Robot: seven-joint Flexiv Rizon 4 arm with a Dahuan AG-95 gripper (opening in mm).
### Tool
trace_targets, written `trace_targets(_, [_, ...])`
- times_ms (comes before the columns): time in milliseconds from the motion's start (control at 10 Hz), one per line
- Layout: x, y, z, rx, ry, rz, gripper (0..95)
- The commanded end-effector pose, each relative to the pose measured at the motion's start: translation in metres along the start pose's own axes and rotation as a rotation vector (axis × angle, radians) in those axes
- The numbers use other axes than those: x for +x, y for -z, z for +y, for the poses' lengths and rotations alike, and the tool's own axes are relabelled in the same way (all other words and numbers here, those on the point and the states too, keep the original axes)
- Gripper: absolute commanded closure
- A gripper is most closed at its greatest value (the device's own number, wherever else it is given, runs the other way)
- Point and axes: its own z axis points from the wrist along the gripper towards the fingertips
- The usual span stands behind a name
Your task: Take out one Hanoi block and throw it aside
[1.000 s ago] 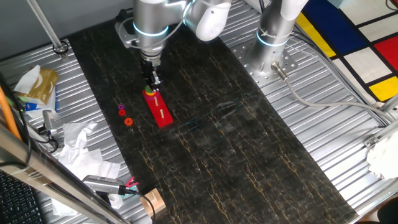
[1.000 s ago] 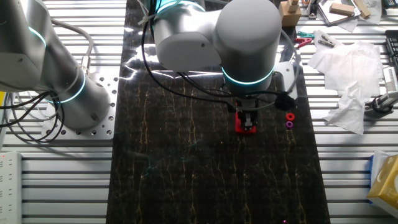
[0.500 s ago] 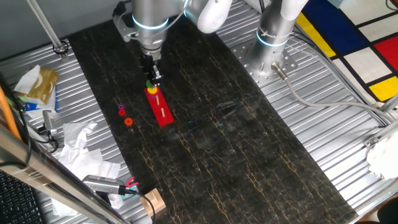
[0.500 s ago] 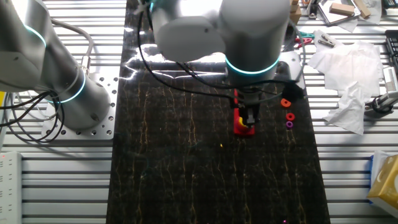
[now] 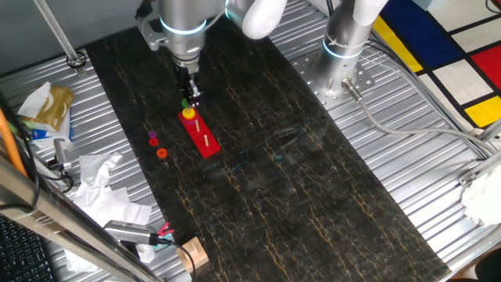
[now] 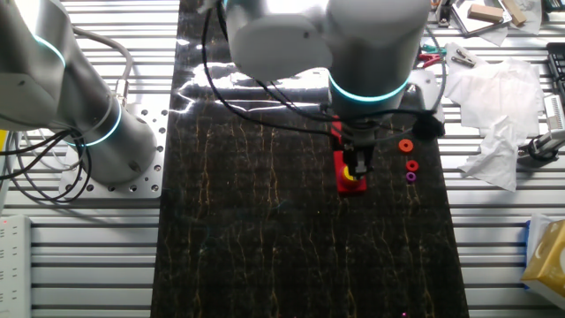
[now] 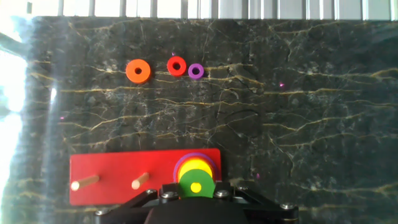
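The claw (image 7: 196,194) sits closed around the green ring (image 7: 196,186), straight above the yellow and purple discs left on the end peg of the red base (image 7: 112,171); the green ring is already lifted clear of the peg; three loose rings lie well off: orange ring (image 7: 137,71), red ring (image 7: 176,65), purple ring (image 7: 196,71).

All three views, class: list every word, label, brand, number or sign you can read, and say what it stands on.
None can be read.
Red peg base, green Hanoi block and loose rings: plain, no print.
Robot arm: no legible marking.
Box at the table edge: no print can be made out.
Clutter beside the mat: any print too small and blurred.
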Motion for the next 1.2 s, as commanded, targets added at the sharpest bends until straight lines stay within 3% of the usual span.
trace_targets(100, [-0.004, 0.005, 0.0, -0.005, -0.003, 0.014, 95.0])
trace_targets(400, [-0.007, 0.011, 0.0, -0.012, 0.0, 0.011, 95.0])
trace_targets(1200, [-0.037, 0.02, 0.018, -0.025, -0.043, -0.021, 95.0])
